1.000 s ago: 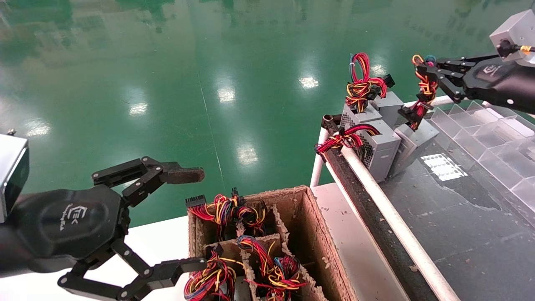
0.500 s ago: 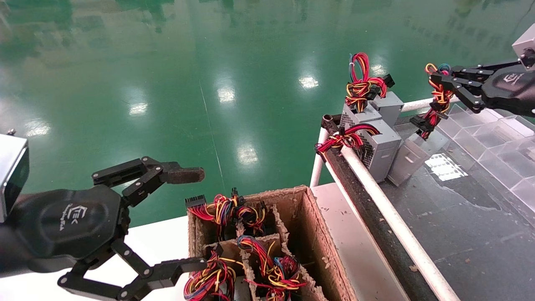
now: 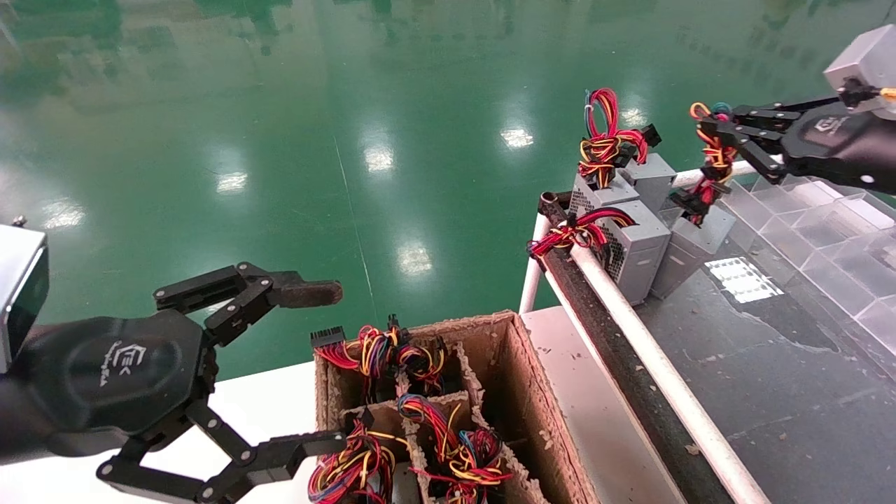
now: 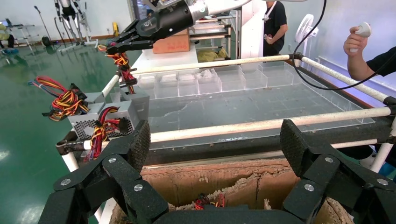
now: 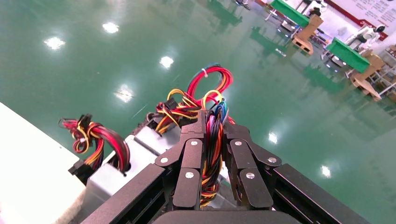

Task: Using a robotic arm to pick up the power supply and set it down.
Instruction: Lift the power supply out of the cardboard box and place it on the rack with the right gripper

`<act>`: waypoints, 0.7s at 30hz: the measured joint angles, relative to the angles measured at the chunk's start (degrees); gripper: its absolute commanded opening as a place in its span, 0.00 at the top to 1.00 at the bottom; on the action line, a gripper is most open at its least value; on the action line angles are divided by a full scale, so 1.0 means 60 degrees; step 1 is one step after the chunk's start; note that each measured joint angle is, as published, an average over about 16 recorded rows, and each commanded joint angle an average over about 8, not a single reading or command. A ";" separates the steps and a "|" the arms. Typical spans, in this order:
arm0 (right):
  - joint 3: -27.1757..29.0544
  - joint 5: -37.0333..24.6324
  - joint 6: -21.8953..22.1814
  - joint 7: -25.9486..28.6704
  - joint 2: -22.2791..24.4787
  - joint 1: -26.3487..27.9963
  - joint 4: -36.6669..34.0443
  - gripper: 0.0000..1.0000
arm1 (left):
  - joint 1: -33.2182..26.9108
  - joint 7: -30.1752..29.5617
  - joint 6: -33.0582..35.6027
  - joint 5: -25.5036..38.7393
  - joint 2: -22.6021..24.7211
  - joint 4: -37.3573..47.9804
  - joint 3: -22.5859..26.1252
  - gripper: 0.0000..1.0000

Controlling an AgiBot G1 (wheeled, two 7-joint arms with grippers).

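Head view, nearest first: the left gripper [image 3: 308, 364] hangs idle at the near left, its jaws spread wide and gripping nothing, just beside the cardboard box [image 3: 521, 364], whose compartments hold bundles of coloured wires. Beyond the box, the white rail [image 3: 651, 364] runs along the left edge of the dark surface [image 3: 770, 378]. At that surface's far left corner stand two grey boxes [image 3: 633, 241] against the rail, the farther one topped by a tall red wire loop.

Just right of them is the power supply [image 3: 693, 241], its grey body tilted and, as far as can be made out, resting on or barely clear of the surface. The robotic arm [image 3: 833, 136] reaches in from the far right, and its right gripper [image 3: 710, 133] has its jaws closed on the supply's wire bundle [image 3: 710, 164]; the right wrist view shows the wires pinched between the fingers [image 5: 189, 163].

The step in hand looks like the set-down. Next, judging by the tilt, the arm should lower until the box sits flat beside its neighbours, then release the wires and rise clear without snagging a connector.
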 measured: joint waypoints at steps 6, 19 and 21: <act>-0.0039 -0.0057 0.0418 -0.0042 -0.0393 0.0046 -0.0018 1.00 | 0.0000 0.0000 0.0000 -0.0001 0.0000 0.0000 0.0001 0.00; -0.0143 -0.0206 0.1150 -0.0048 -0.1222 0.0112 -0.0077 1.00 | -0.0001 0.0001 -0.0001 -0.0002 -0.0001 0.0000 0.0003 0.00; -0.0157 -0.0227 0.1203 -0.0047 -0.1313 0.0106 -0.0089 1.00 | -0.0001 0.0001 -0.0001 -0.0002 -0.0001 0.0000 0.0003 0.00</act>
